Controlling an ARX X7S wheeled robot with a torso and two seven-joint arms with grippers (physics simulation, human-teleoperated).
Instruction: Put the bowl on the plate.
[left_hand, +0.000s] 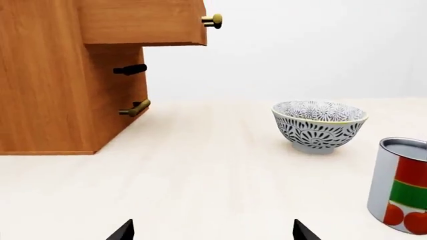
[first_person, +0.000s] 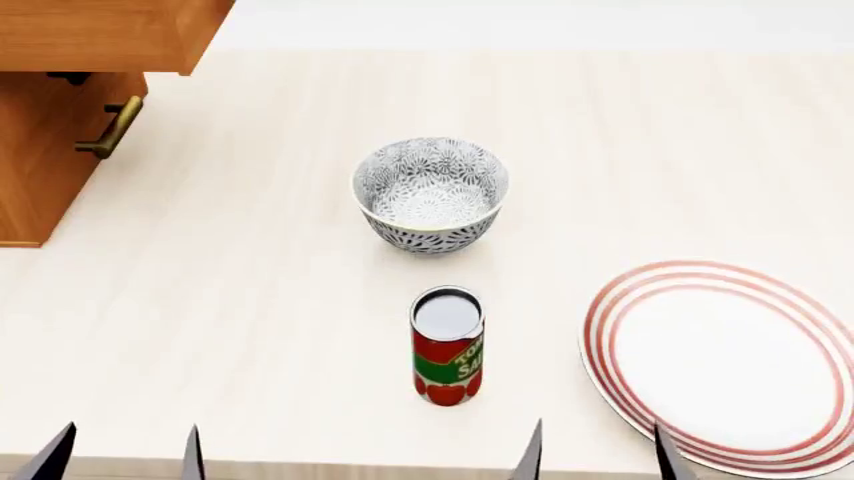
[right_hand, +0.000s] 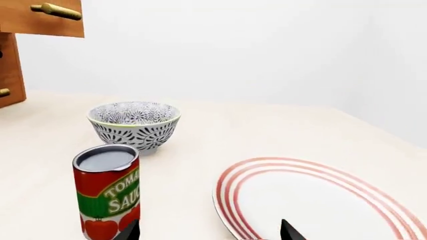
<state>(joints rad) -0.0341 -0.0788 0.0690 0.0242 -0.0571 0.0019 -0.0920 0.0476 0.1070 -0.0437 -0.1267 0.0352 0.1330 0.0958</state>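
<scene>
Left end effector, right end effector: fingers spread, empty, low.

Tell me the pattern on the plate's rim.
Concentric red rings on the white plate, clearest in the head view.

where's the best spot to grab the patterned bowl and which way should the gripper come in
Probably the rim of the bowl, from above, one finger inside and one outside the wall. It stands upright, open and empty, its thin lip exposed all round. Its curved sides narrow toward the foot, so a side pinch could slip. The rim nearest the plate suits the open right gripper and avoids the can.
</scene>
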